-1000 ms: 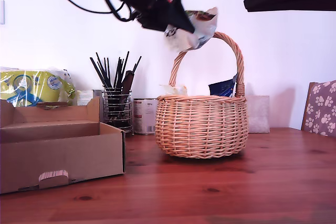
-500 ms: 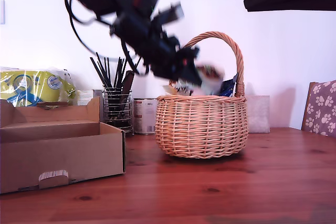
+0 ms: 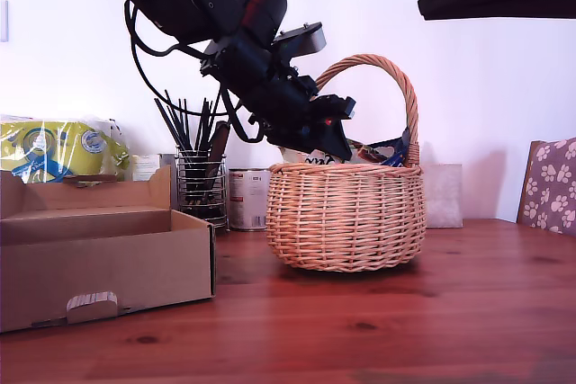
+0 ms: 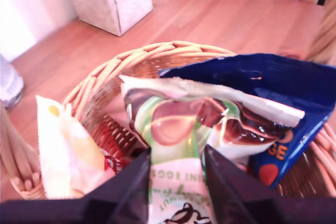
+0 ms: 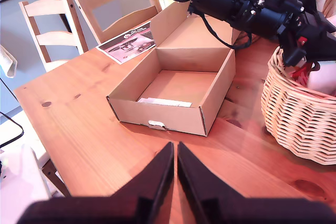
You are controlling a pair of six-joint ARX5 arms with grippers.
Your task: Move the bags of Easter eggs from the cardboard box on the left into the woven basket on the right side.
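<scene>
Item: green-and-white bag, pinched in your first hand, sat inside the basket rim beside the blue bag. Your second hand hung closed, empty, above the worktop. Risk: withdrawing unreleased could snag the handle and tip the basket.

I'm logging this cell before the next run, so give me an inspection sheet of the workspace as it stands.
Surface: reddish wooden table, bare in front.
Job's things: cardboard box open, one pale flat item inside; woven basket holding a cream bag, a dark blue bag and something red.
Clutter: wire holder of dark sticks, tin, yellow-green pack, leaflet.
Grippers: my first claw shut on the green-and-white bag over the basket; my second claw shut, empty, above the table.
Cables: black cables looped along the first arm.
Surroundings: white wall, wooden chairs, paw-print cushion.
</scene>
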